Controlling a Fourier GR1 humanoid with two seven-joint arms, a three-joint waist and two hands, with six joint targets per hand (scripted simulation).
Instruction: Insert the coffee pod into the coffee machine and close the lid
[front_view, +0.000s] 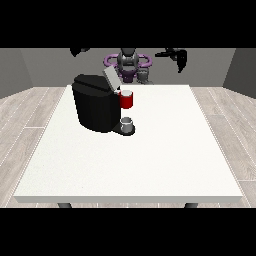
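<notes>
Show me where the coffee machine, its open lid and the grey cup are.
coffee machine (95, 110): front view, on its black body.
lid (110, 78): front view, on the raised grey flap.
grey cup (127, 123): front view, on the cup's side.

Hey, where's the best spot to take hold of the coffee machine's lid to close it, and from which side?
Probably the lid's raised free edge, reached from above. It stands tilted up over the black coffee machine, hinged low beside the red pod holder, so its top end should swing down most readily. The robot hand at the view's left hangs closest.
</notes>
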